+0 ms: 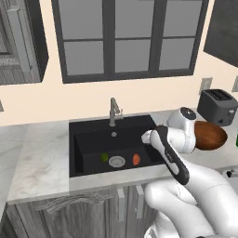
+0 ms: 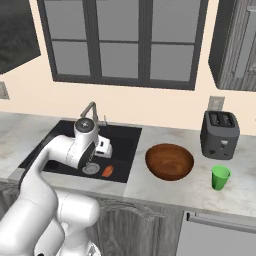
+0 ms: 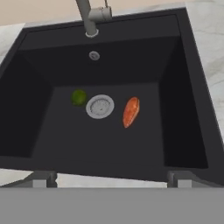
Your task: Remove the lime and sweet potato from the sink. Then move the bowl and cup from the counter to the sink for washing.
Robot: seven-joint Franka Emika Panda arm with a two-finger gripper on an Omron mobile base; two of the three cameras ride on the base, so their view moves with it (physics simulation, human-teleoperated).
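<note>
Hand (image 3: 112, 178) open over sink (image 3: 26, 122), faucet (image 3: 89, 17) behind

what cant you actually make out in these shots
- Lime: in the right base view the arm covers its spot left of the drain.
- Bowl: in the left base view the arm's wrist hides its left part.
- Cup: too small in the right base view to tell whether anything is inside.
- Hand: in the hand view the bottom edge crops the fingers to their tips.
</note>
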